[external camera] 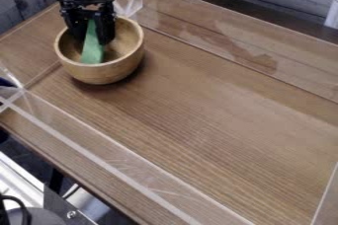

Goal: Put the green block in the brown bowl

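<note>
The brown bowl stands on the wooden table at the back left. Inside it leans the green block, its lower end on the bowl's floor and its upper end reaching up between the black fingers. My gripper points straight down over the bowl's far side, right above the block. At this size the frame does not show whether the fingers still press on the block or stand apart from it.
Clear plastic walls run along the table's back and front edges. The wooden tabletop stretches to the right of the bowl. A dark floor area lies beyond the front left corner.
</note>
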Available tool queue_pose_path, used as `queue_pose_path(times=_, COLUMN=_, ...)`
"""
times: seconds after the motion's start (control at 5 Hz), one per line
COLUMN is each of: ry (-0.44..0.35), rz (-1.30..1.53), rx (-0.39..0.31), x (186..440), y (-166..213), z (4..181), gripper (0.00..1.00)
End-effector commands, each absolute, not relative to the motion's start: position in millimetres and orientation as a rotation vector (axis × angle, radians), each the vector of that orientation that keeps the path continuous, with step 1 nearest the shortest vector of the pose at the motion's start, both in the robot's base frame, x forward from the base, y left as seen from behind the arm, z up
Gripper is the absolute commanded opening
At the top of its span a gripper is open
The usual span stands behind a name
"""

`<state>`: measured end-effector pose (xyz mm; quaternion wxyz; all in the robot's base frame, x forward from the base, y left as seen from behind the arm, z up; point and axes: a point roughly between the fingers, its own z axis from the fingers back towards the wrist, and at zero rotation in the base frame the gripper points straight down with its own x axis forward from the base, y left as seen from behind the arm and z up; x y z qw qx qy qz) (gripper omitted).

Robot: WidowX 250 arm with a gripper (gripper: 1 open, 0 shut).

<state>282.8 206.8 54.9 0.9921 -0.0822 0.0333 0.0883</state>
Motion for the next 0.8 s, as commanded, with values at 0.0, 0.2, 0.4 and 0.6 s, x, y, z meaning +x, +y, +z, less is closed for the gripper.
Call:
queue_pose_path(times=0.0, ry=0.024, rz=0.216, rx=-0.138, x=284.5, y=221.1, z=79.4, gripper=1.00)
queue_pose_path(times=0.2, ry=0.042, rz=0.255, rx=-0.149, x=280.5, y=220.9, z=80.9, gripper=1.00)
queue_pose_path(times=0.4, ry=0.060, rz=0.293, rx=-0.157, x=276.6, y=220.8, z=80.5, gripper=1.00)
queue_pose_path(times=0.6, ry=0.052, rz=0.328, rx=-0.182, x=277.4, y=220.9, z=80.2, gripper=1.00)
